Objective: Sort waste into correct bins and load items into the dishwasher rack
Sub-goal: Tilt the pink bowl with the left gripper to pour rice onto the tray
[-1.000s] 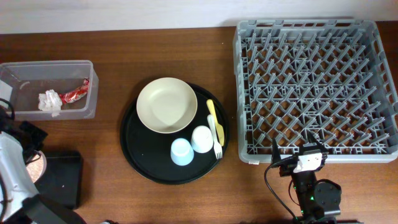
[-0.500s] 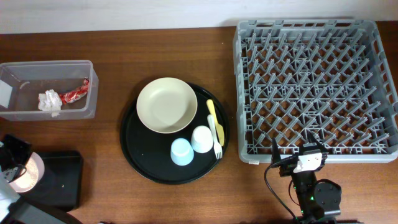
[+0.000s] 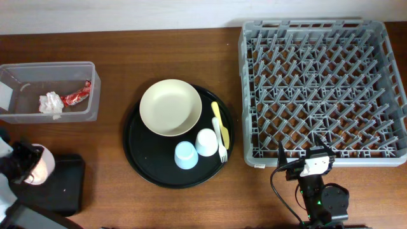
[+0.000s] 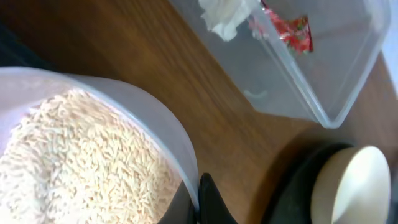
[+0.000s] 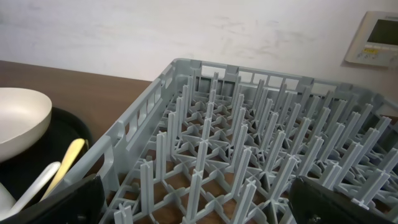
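left arm (image 3: 14, 166): drawn back leftward | small pink bowl (image 3: 42, 164): now tilted, beside black bin (image 3: 67, 184)

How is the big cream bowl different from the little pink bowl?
The cream bowl is bigger and empty; the pink bowl is full of rice grains. The cream bowl sits on the round black tray; the pink bowl is held by the left gripper by the black bin. Both are round.

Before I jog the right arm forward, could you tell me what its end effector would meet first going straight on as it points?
Probably the dishwasher rack: its grey pegs lie below and ahead of the open right end effector, apparently close, though depth is hard to judge.
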Available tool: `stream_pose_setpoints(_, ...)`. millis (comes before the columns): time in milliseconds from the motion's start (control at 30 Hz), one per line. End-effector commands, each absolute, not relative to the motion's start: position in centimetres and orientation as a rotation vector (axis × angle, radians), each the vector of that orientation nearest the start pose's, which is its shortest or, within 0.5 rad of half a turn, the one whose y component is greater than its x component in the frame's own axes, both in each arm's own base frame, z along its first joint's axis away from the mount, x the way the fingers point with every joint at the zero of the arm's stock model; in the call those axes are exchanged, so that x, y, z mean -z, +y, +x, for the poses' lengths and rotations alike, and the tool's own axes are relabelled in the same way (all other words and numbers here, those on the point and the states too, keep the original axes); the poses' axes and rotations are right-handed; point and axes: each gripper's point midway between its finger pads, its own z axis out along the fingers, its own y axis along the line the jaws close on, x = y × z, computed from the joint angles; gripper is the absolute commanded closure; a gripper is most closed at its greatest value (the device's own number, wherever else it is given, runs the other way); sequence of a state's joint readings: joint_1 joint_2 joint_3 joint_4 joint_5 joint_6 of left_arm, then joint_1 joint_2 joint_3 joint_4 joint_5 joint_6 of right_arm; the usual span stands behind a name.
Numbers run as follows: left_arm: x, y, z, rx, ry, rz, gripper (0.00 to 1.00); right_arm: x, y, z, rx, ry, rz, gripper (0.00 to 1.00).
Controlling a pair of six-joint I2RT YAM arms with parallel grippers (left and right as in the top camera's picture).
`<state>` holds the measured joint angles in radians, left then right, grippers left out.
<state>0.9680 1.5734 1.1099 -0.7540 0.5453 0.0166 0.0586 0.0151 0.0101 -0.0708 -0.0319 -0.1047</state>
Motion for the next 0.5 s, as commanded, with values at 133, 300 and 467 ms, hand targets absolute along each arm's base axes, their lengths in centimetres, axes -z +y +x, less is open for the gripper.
stream_pose_setpoints(133,-13.0,21.0,27.0,0.714,2.104,-0.787,0.99,-15.6,2.0,24.5,0.0,1.641,-0.155,0.02)
stream_pose_setpoints(300,-14.6,20.6,26.7,0.79,2.016,-0.723,0.99,-15.6,2.0,24.5,0.0,1.641,-0.155,0.02)
stream_pose_setpoints(467,-16.0,20.3,25.7,0.84,1.932,-0.672,0.99,-15.6,2.0,24.5,0.0,1.641,-0.155,0.02)
